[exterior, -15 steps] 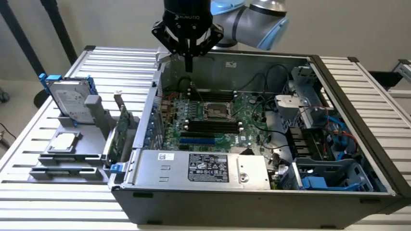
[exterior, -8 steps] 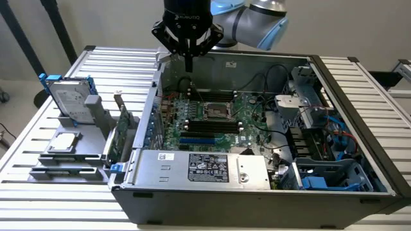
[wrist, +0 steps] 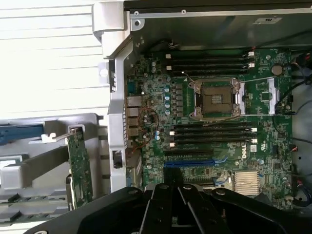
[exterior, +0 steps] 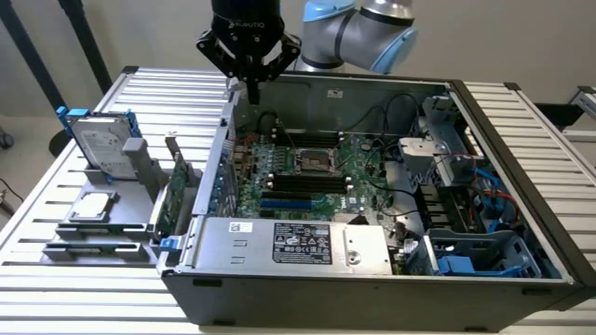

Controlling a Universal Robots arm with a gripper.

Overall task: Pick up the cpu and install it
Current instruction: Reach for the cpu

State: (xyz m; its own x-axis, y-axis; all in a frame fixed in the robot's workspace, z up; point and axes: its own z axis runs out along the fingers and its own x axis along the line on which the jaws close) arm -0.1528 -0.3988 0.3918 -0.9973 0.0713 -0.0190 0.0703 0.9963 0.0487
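Note:
The cpu (exterior: 91, 206) is a small silver square chip lying flat on a grey stand (exterior: 130, 209) at the exterior view's left, outside the computer case. My gripper (exterior: 251, 92) hangs above the case's back corner nearest the stand, well up and away from the cpu. Its fingers are shut together, point down and hold nothing. In the wrist view the black gripper (wrist: 170, 197) looks down on the green motherboard (wrist: 204, 146). The empty cpu socket (wrist: 217, 99) sits in its metal frame, and it is also seen mid-board as the socket (exterior: 312, 162) from outside.
A silver hard drive with blue rails (exterior: 100, 145) stands upright on the same stand. A green card (exterior: 170, 199) stands against the case wall. The grey power supply box (exterior: 289, 244) fills the case's near side; cables and drive bays (exterior: 465, 209) crowd the exterior view's right.

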